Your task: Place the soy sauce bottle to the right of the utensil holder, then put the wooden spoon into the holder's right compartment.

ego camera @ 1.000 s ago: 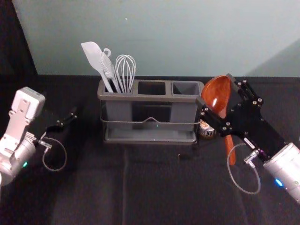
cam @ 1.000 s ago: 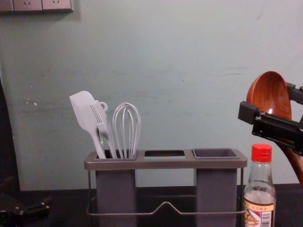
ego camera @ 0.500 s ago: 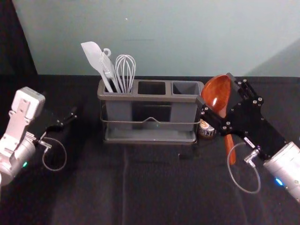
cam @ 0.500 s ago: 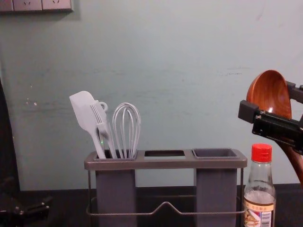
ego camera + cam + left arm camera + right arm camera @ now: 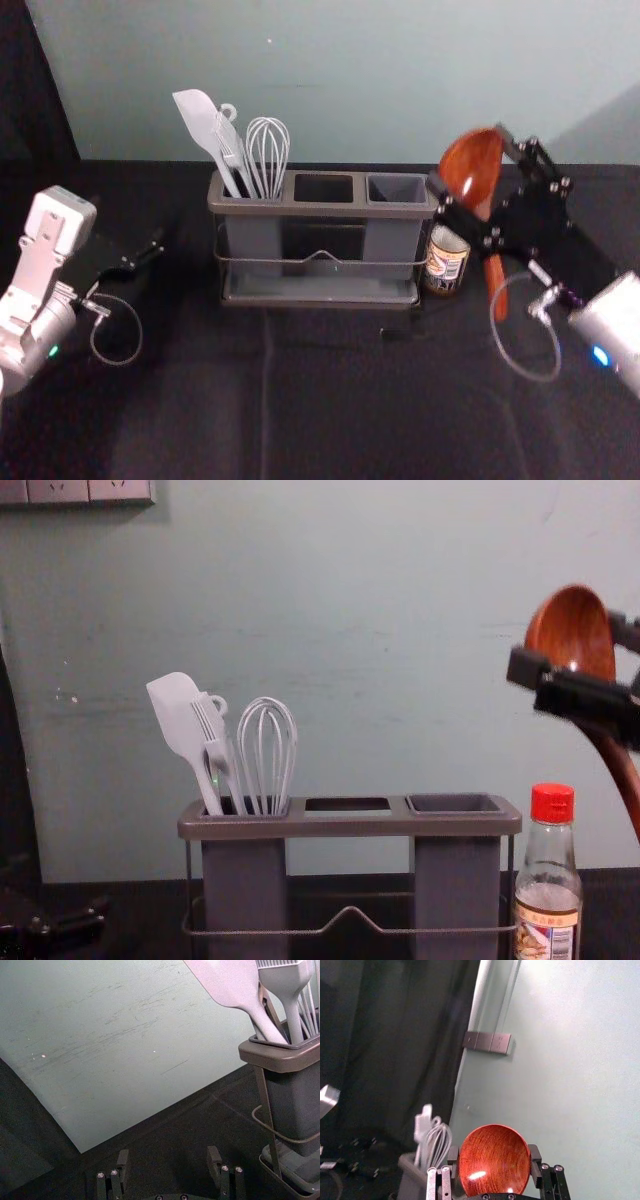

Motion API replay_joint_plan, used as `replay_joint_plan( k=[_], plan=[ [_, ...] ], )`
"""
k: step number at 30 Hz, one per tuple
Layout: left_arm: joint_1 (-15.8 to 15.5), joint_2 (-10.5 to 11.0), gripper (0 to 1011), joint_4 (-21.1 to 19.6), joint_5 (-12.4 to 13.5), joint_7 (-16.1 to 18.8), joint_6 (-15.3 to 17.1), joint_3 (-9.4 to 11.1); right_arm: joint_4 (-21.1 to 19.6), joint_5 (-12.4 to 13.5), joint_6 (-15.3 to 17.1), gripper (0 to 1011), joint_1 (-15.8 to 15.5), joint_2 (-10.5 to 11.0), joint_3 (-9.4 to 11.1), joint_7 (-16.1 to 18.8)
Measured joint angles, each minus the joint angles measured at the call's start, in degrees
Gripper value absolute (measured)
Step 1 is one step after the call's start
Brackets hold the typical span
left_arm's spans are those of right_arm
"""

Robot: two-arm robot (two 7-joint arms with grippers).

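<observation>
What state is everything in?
Reddish wooden spoon: held, bowl uppermost.
Red-capped clear glass bottle: upright, closed.
Grey rectangular utensil holder: upright, partly filled.
White flat spatula: in holder, head up.
White bristled brush: in holder, head up.
White wire whisk: in holder, head up.
Black right end effector: gripping spoon, right of holder.
Black left end effector: open, left of holder.

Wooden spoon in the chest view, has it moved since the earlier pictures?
Yes, upward: the wooden spoon is now higher above the soy sauce bottle.
</observation>
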Motion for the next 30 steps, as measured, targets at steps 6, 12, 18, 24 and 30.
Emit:
replay_joint_plan(
  k=[6, 12, 18, 24, 30],
  plan=[
    [0.0, 0.0, 1000, 0.0, 0.0, 0.0, 0.0, 0.0, 4.5, 2.5, -1.1, 837, 7.4, -0.6, -1.8, 1.1],
    [0.0, 0.0, 1000, 0.0, 0.0, 0.0, 0.0, 0.0, 10.6, 4.6, -1.9, 838, 15.0, -1.5, -4.3, 3.1],
    [0.0, 0.0, 1000, 0.0, 0.0, 0.0, 0.0, 0.0, 15.7, 4.8, -2.9, 837, 21.2, -2.0, -7.0, 4.9],
    [0.0, 0.0, 1000, 0.0, 0.0, 0.0, 0.0, 0.0, 20.6, 5.2, -5.1, 837, 26.3, -2.7, -9.0, 6.6],
    [0.0, 0.0, 1000, 0.0, 0.0, 0.0, 0.0, 0.0, 23.9, 6.2, -7.0, 837, 29.4, -3.5, -10.0, 7.7]
  ],
)
